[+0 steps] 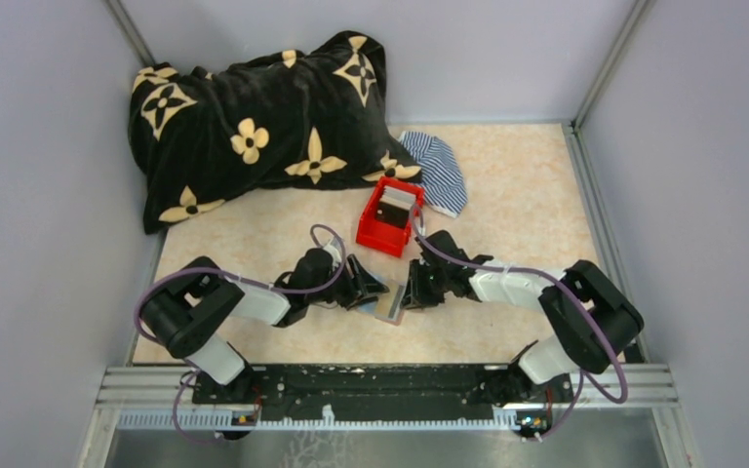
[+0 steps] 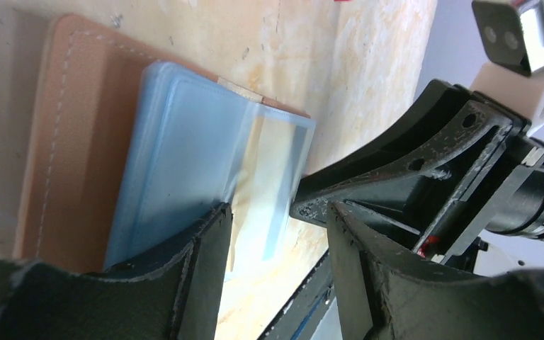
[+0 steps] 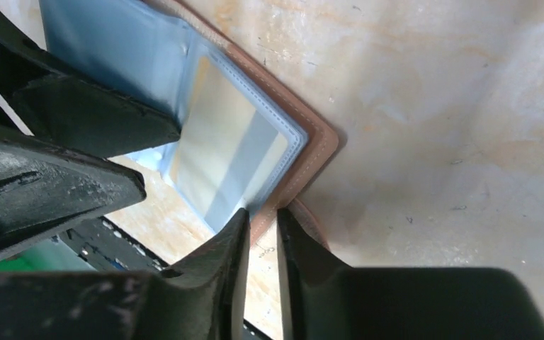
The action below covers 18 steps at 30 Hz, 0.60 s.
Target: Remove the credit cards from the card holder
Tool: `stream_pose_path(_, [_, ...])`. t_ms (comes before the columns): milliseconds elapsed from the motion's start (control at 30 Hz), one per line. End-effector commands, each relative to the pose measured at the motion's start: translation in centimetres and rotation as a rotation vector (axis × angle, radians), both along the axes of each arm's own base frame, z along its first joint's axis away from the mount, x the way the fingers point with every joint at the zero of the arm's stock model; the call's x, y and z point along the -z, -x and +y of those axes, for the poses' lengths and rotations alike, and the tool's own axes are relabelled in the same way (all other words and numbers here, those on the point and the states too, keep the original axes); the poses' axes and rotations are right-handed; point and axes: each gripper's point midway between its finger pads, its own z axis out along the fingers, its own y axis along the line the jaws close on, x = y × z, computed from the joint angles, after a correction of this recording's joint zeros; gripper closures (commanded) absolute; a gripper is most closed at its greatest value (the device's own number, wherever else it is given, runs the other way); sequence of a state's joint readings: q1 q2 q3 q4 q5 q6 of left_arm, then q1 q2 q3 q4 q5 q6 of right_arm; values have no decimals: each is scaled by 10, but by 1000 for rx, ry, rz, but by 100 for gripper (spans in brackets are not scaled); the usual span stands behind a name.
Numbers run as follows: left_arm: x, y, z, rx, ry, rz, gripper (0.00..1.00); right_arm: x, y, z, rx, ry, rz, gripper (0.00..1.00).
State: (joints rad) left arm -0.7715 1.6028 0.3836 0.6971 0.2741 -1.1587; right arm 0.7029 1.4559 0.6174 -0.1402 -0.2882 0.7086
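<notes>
Card holder (image 1: 390, 304) — lying open on the bench (image 3: 432, 106) between the two arms, near the front edge. The leather is judged soft, light and apt to slide. Credit cards (image 2: 177, 156), cream with a grey stripe, are judged stiff and slick, best taken by an exposed short edge.
Left pincer (image 2: 276, 212): jaws apart, one finger laid on the blue surface.
Right pincer (image 3: 263, 216): jaws nearly together astride the leather corner — a grip cannot be confirmed.
Card and sleeve are hard to tell apart; the count is hidden.
</notes>
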Motion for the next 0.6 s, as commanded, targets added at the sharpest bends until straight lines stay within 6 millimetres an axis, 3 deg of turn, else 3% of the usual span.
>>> stream_pose_path(0, [26,18,7,38,-69,65,41,-6,-2,31,-35,-141,-32,86])
stream_pose_path(133, [25,17,6,48,-75,59,41,-2,-7,30,-25,-123,-33,100])
stream_pose_path(567, [17,18,-5,135,-65,25,40,6,-40,22,-1,-77,-35,100])
